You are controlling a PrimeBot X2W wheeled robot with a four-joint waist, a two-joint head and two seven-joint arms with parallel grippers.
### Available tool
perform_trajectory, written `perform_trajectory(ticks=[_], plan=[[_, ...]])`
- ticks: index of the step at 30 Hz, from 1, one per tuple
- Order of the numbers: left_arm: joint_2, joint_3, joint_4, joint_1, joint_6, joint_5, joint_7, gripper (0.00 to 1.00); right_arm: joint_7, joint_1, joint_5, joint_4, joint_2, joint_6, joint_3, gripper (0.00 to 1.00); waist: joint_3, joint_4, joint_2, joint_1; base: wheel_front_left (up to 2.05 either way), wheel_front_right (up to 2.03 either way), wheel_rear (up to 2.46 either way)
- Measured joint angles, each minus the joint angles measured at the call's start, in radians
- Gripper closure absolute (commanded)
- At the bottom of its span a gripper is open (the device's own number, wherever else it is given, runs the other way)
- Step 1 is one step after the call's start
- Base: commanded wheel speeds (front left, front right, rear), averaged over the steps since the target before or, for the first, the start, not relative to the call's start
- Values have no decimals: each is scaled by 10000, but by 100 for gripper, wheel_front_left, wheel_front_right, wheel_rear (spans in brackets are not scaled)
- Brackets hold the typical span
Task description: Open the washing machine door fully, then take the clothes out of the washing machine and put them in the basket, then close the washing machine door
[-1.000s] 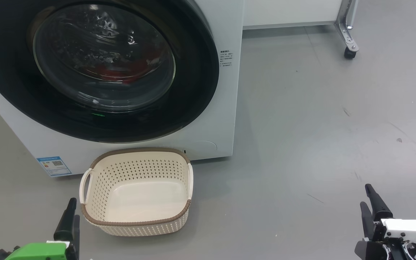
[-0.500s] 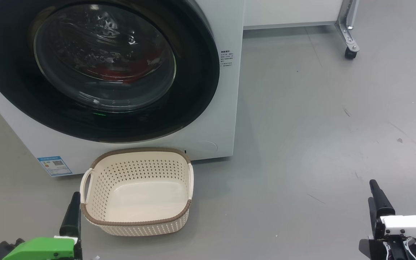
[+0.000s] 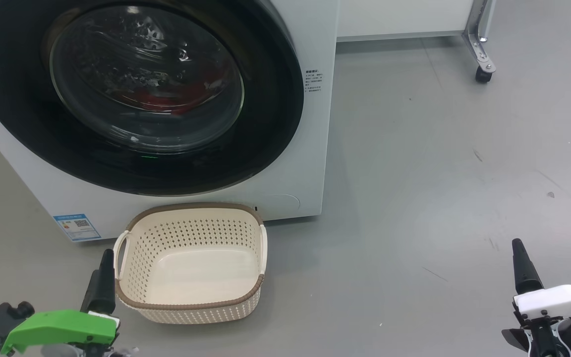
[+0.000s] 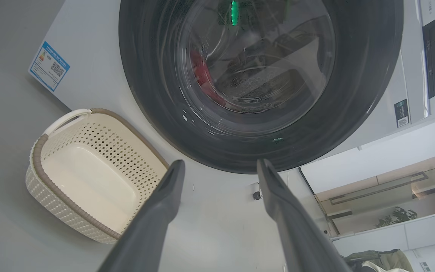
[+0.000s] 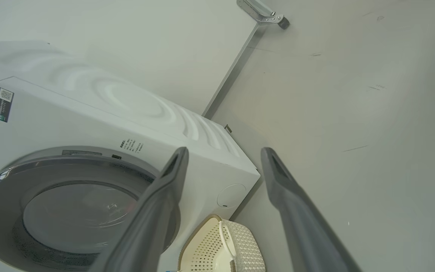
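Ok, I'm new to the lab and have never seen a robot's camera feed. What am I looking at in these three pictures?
These come from a wheeled robot with two arms. The head view looks down at a white washing machine. Its round black door is shut, and red clothes show behind the glass. An empty cream basket stands on the grey floor in front of it. The other two pictures come from a camera on each wrist, looking along that arm's two dark fingers. The left hand faces the door and basket. The right hand sees the machine, basket and floor at a tilt. Both hands are open and hold nothing.
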State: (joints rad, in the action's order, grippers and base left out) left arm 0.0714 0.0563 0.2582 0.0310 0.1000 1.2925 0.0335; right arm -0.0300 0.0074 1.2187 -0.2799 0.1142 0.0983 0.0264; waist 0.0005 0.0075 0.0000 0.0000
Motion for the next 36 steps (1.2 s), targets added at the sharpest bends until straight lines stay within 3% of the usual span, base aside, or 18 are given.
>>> perform_trajectory(ticks=[23, 36], plan=[[437, 1432, -336, 29, -901, -4577, 742, 0, -736, 1, -3772, 203, 391, -769, -1340, 0, -76, 48, 0, 0, 0, 0, 0], [431, 2094, -337, 28, -1279, -6355, 1189, 0, -1195, 17, -5613, 259, 407, -1091, -2069, 0, -121, 99, 0, 0, 0, 0, 0]])
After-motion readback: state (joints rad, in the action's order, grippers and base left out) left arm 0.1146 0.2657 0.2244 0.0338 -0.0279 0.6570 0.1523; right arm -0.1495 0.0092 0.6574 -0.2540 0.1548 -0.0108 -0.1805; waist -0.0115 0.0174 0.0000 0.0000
